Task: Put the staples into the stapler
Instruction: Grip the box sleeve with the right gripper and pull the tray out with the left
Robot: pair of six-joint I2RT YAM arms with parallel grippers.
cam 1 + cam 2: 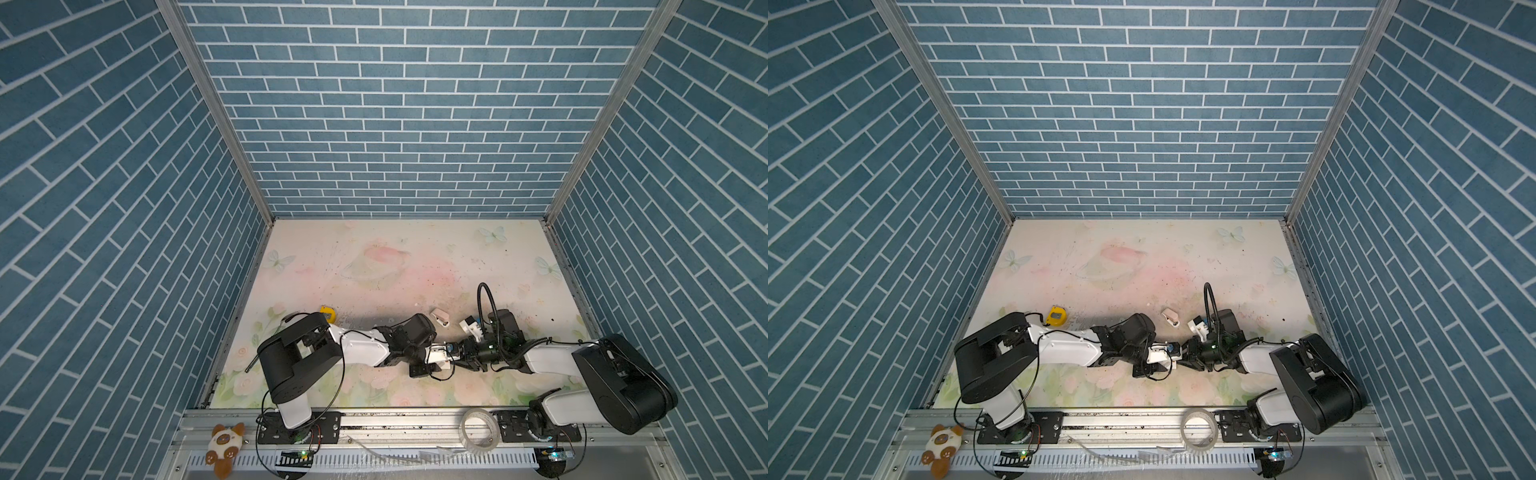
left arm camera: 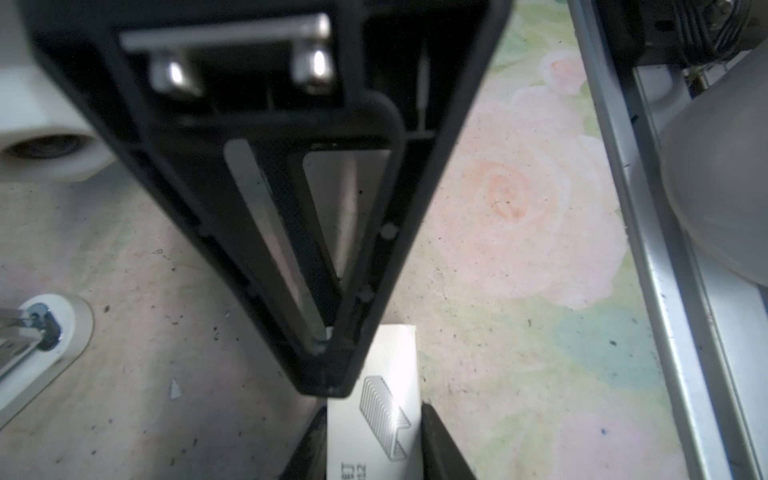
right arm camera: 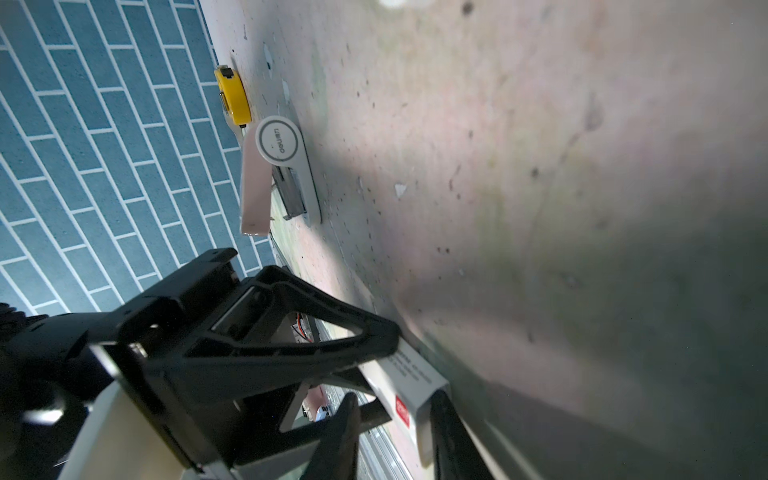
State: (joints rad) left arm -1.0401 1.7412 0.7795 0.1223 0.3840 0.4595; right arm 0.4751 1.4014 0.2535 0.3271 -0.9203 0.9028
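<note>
On the table [image 1: 374, 257], front centre, left hand [image 2: 374, 409] clenches the white staples carton [image 3: 409, 372], right hand part open at its end; stapler [image 1: 439, 316] lies open just beyond, untouched.

Staple carton [image 2: 374, 415], one end behind blurred black fingers [image 2: 195, 199], its print partly off the edge.

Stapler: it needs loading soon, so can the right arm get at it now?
Likely not yet. The right gripper is part open at the end of the carton, which the left gripper grips. The stapler lies open just beyond them with nothing between, so once it backs off the way looks free.
</note>
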